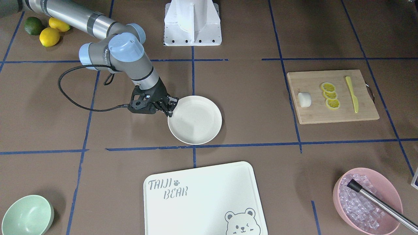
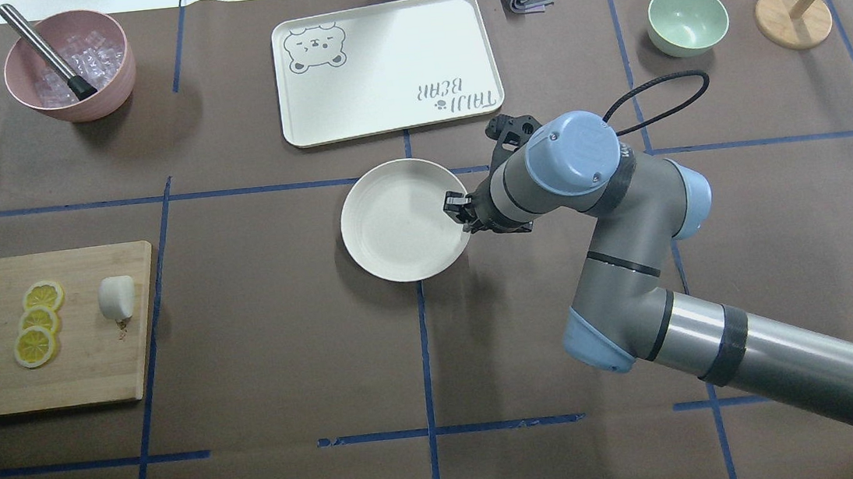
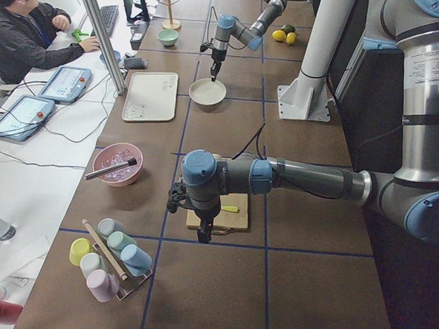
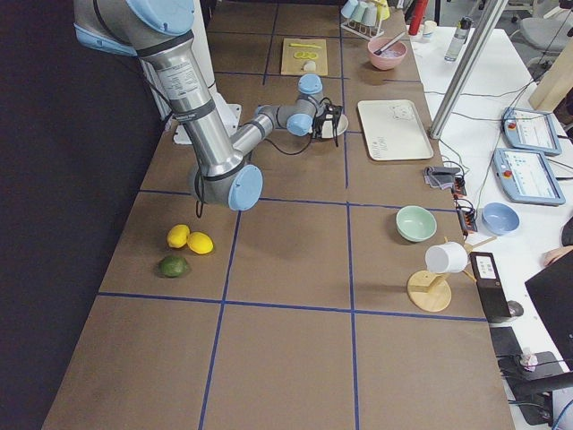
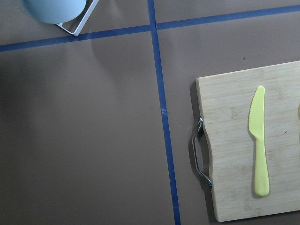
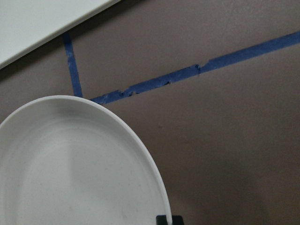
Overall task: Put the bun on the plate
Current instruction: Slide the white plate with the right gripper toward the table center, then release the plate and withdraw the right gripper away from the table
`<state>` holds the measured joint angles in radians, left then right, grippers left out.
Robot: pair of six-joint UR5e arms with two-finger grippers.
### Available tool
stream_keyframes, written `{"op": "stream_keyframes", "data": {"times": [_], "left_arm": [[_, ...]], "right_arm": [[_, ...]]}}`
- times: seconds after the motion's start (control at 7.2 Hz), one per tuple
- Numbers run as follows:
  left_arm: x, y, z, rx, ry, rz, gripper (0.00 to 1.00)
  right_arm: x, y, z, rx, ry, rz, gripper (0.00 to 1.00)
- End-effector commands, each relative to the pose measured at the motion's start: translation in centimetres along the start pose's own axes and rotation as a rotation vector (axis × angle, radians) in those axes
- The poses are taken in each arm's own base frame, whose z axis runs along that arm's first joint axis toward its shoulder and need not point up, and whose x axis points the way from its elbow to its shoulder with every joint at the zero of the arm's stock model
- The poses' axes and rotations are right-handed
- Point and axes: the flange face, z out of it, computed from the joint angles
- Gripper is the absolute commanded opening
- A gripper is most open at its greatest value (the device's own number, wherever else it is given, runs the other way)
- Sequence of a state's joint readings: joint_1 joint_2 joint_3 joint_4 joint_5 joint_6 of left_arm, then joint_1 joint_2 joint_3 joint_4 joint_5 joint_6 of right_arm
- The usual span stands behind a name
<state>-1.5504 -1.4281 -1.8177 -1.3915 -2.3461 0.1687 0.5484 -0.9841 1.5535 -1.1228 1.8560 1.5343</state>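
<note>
The bun (image 1: 304,99) is a small white lump lying on the wooden cutting board (image 1: 333,116), beside the lemon slices; overhead it is the bun (image 2: 117,297) at the board's right end. The round cream plate (image 1: 196,137) sits mid-table with nothing in it. My right gripper (image 1: 173,106) is at the plate's rim, its tips close together on the edge, as the right wrist view of the plate (image 6: 70,164) also shows. My left gripper (image 3: 199,236) hangs over the board's handle end; I cannot tell whether it is open or shut.
On the board lie three lemon slices (image 1: 329,95) and a yellow knife (image 1: 352,94). A bear-printed tray (image 1: 202,195), a pink bowl (image 1: 339,195) of ice and a mint bowl (image 1: 26,215) stand along the operators' side. A person (image 3: 21,32) sits there.
</note>
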Motion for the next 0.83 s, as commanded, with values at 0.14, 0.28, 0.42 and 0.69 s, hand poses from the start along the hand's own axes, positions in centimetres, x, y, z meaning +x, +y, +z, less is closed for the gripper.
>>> {"op": "stream_keyframes", "data": {"times": [0.14,0.28,0.42,0.69], "left_arm": [[0.0,0.0,0.0,-0.001,-0.001,0.002,1.0],[0.1,0.0,0.0,0.001,-0.001,0.004,1.0],[0.3,0.0,-0.2,0.004,-0.001,0.009,1.0],[3.0,-0.7,2.0,-0.05,-0.001,0.075,1.0]], "right_arm": [[-0.3,1.5,-0.3,0.013,0.023,0.002,1.0],[0.4,-1.7,-2.1,0.004,0.101,0.02,1.0],[2.3,-6.9,-5.4,-0.06,0.13,-0.021,1.0],[7.8,-17.3,-11.5,-0.078,0.203,-0.14,1.0]]}}
